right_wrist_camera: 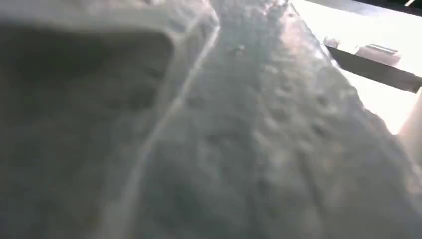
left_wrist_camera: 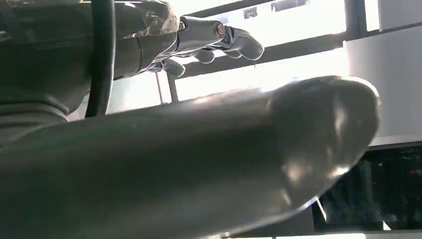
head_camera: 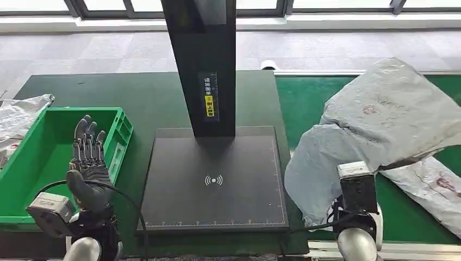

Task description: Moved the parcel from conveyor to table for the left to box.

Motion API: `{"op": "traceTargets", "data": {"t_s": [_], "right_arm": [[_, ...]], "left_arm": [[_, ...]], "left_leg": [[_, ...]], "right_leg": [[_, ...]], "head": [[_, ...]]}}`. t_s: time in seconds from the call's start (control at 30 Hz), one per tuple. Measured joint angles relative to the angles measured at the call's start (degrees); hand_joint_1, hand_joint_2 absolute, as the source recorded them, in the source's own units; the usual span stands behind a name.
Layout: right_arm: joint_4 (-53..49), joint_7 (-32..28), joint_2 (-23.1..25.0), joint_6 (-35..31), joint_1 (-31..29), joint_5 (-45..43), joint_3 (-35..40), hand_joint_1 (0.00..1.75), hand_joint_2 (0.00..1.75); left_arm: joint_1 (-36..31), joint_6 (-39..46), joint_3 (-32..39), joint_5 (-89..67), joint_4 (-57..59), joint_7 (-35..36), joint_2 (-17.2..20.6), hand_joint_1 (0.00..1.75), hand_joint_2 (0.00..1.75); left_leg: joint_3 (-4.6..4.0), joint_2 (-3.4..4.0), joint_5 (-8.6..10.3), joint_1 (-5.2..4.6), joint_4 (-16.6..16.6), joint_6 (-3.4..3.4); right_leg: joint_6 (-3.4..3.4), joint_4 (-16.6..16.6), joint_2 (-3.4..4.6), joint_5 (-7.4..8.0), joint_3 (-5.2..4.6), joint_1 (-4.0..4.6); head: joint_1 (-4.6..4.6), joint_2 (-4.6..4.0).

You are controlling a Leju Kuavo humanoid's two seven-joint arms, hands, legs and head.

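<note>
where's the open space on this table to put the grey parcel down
The flat black scanner pad is bare from the black post to its front edge. The green plastic crate interior also looks bare, with the left robot hand raised open over its right wall. The green conveyor is crowded: the large grey plastic mailer parcel covers most of it.

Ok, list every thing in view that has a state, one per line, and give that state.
left hand: raised beside the green crate, fingers spread, holding nothing.
right hand: hidden under the grey parcel; grip cannot be told.
grey parcel: lifted and crumpled, draped over the right arm above the conveyor's edge.
second parcel: lying flat on the conveyor.
green crate: upright, open-topped; no parcel seen inside.
scanner platform: flat, nothing on it.
</note>
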Motion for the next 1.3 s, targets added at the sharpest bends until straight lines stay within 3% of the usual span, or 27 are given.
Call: {"op": "traceTargets", "data": {"t_s": [0.2, 0.4, 0.63, 0.77, 1.3], "right_arm": [[0.31, 1.25, 0.00, 1.14, -0.07, -0.48, 0.00, 1.75, 1.75], [3.43, 10.97, 0.00, 12.77, -1.19, -3.10, 0.02, 1.75, 1.75], [7.06, 11.94, 0.00, 15.17, -3.29, -3.39, 0.50, 1.75, 1.75], [9.46, 13.07, -0.02, 19.89, -5.32, -5.35, 1.66, 1.75, 1.75], [17.29, 15.25, -0.44, 23.97, -9.58, -9.00, 5.48, 1.75, 1.75]], "left_arm": [[0.00, 0.00, -0.02, 0.00, 0.00, 0.00, 0.15, 0.00, 0.00], [-0.65, -0.90, -0.17, -1.71, 0.04, 2.01, 0.17, 0.00, 0.00], [-1.70, -1.05, -0.20, -7.38, 0.35, 3.45, 0.11, 0.00, 0.00], [-2.06, -3.82, -0.20, -8.08, 0.50, 5.00, -0.24, 0.00, 0.00], [-3.05, -7.59, -0.20, -8.61, 1.46, 5.79, -1.33, 0.00, 0.00]], "left_leg": [[0.00, 0.00, 0.00, 0.00, 0.00, 0.00], [-0.01, -0.01, 0.02, 0.00, 0.00, -0.01], [-0.02, -0.01, 0.04, 0.00, 0.00, -0.02], [-0.03, 0.02, 0.04, 0.01, 0.00, -0.02], [-0.05, -0.03, 0.11, 0.00, 0.00, -0.04]], "right_leg": [[0.00, 0.00, 0.00, 0.00, 0.00, 0.00], [0.00, 0.00, -0.02, 0.01, 0.01, 0.00], [-0.04, 0.00, -0.02, 0.04, 0.00, 0.00], [-0.04, 0.00, 0.02, 0.06, -0.03, 0.00], [-0.02, 0.00, -0.03, 0.09, -0.03, 0.00]], "head": [[0.00, 0.00], [0.00, 0.00], [0.00, 0.00], [0.00, 0.00], [0.00, 0.00]]}}
